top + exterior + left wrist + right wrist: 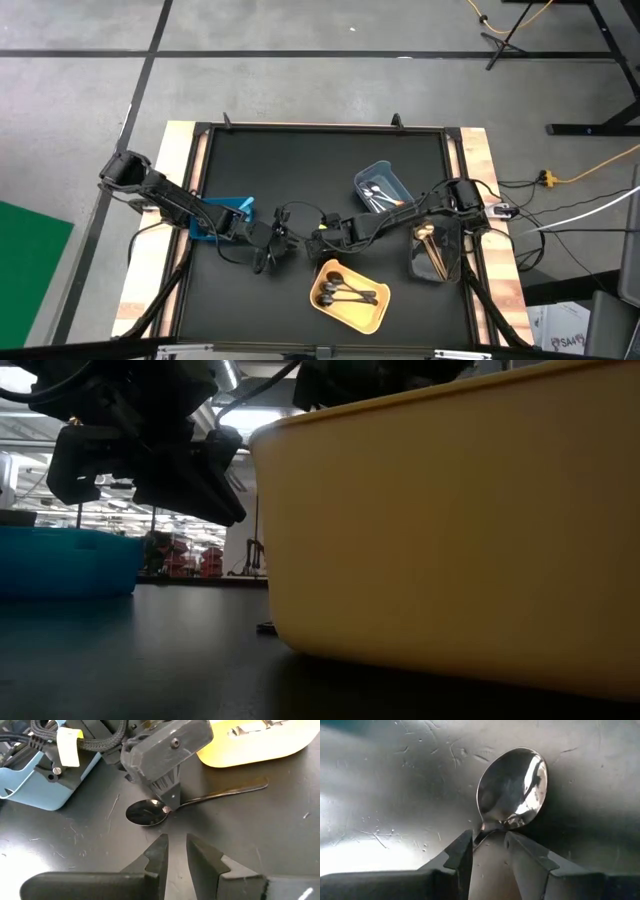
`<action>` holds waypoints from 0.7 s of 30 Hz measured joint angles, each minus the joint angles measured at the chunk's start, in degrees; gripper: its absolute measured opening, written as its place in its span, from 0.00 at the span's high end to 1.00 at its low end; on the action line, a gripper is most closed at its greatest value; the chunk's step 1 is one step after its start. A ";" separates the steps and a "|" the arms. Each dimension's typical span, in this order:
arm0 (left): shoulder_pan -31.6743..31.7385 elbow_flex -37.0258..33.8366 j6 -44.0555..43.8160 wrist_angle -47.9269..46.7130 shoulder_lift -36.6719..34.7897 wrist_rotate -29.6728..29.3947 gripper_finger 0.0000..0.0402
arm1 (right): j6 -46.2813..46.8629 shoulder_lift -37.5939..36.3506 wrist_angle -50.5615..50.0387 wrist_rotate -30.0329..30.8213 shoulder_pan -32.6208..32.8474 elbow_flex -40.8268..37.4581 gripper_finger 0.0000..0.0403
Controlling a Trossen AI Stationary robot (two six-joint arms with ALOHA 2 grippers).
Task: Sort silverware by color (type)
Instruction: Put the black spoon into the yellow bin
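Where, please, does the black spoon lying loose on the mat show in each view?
High: hidden under the two tools at mat centre.
Low: a small dark bit at the yellow bin's lower left edge.
Left wrist: black spoon centre, under the right tool.
Right wrist: bowl upper centre.
Shared landmark: yellow bin.
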 joint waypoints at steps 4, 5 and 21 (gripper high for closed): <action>0.00 0.00 0.02 0.00 -0.94 0.00 0.84 | -0.55 0.00 -0.37 -0.66 -1.08 0.00 0.69; 0.00 0.00 0.02 -0.08 -1.27 -0.02 0.84 | -0.57 0.00 -0.49 -0.86 -1.24 -0.02 0.69; -0.07 -0.03 -0.03 -2.55 -9.58 -0.13 0.84 | -5.24 0.44 -5.09 4.50 -3.72 3.21 0.69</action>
